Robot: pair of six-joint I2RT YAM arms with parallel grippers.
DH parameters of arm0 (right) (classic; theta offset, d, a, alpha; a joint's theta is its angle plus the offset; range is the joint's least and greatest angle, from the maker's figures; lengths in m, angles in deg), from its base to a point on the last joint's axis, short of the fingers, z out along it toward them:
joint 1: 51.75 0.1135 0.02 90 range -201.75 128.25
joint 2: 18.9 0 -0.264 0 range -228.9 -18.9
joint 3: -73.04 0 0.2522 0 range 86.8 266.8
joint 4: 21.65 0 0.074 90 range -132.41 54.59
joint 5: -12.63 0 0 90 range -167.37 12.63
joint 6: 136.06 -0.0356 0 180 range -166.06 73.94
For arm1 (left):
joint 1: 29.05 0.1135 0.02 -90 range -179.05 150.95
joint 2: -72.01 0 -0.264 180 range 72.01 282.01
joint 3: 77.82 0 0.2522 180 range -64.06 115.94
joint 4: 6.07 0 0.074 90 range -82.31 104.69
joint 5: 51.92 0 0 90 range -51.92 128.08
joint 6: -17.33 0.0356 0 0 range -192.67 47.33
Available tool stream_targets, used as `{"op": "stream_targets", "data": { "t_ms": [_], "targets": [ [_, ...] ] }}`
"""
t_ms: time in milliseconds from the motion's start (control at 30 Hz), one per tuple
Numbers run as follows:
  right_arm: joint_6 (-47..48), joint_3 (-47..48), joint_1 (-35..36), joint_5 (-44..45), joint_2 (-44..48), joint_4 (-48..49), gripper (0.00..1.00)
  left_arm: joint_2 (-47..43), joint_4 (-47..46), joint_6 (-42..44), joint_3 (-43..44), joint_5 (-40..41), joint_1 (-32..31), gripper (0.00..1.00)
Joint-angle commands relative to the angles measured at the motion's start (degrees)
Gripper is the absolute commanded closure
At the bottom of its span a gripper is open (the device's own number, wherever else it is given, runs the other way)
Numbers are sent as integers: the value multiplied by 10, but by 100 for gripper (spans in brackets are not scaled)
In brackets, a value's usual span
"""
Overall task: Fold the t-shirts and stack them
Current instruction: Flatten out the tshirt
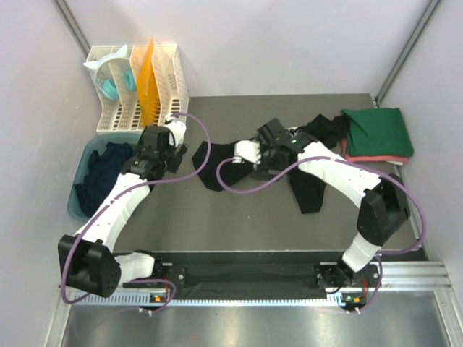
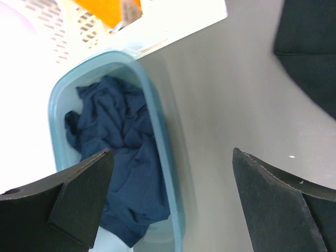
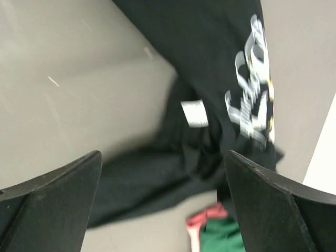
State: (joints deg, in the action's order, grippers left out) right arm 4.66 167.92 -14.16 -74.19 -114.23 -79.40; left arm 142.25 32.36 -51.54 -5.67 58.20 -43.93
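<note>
1. Both sets of jaws wide open, empty: right gripper [image 3: 163,157] over black tee [image 1: 208,172], left gripper [image 2: 172,155] just left of it.
2. Folded stack [image 1: 376,131] right of black tee; navy shirt [image 2: 126,157] in tub [image 2: 164,157] to its left.
3. Risk: black tee is crumpled, so a pinch may grab multi layers and bunch the fold; cable [image 1: 249,191] may snag cloth.
4. Flat grey table [image 1: 239,231], white walls [image 1: 289,43], rack [image 1: 173,65] back-left of tee.

White slotted rack [image 1: 171,78] stands just behind teal tub [image 1: 74,204] on grey table [image 1: 239,224].

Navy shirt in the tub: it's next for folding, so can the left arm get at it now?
Probably yes. The left gripper hangs open just beside the tub, and the navy shirt lies uncovered in it; only the tub's wall stands between.
</note>
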Motion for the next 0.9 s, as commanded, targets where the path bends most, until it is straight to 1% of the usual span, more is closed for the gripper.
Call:
{"op": "stream_targets", "data": {
  "t_ms": [0,67,133,233,500,567,600,633,700,733,767,800,833,867],
  "targets": [
    [-21,-9,87,-34,-21,78,0,-10,-34,-11,-6,65,12,1],
    [-21,-18,116,-2,-46,134,0,-12,-36,-24,-8,70,26,1],
    [-22,-14,134,1,-78,159,0,-17,-37,-34,-13,70,38,1],
    [-28,10,149,11,-124,211,1,-24,-35,-40,-16,64,62,1],
    [-36,82,166,54,-244,300,2,-33,-37,-28,-16,51,85,1],
    [-36,102,167,66,-264,305,6,-34,-39,-28,-15,48,90,1],
    [-37,119,167,67,-281,304,9,-34,-39,-28,-16,48,91,1],
    [-36,125,168,70,-287,307,20,-34,-39,-28,-17,48,92,1],
    [-28,130,167,75,-299,312,32,-36,-42,-27,-16,44,94,1],
    [-25,130,168,77,-302,319,52,-35,-43,-25,-16,44,96,1],
    [-19,134,168,78,-304,318,62,-36,-44,-24,-17,41,98,1],
    [-16,136,168,79,-306,315,70,-36,-46,-20,-17,41,99,1],
    [-13,139,168,81,-306,305,87,-35,-48,-18,-17,40,102,1],
    [-6,141,169,85,-304,300,96,-34,-51,-16,-18,38,104,1]
  ]
}}
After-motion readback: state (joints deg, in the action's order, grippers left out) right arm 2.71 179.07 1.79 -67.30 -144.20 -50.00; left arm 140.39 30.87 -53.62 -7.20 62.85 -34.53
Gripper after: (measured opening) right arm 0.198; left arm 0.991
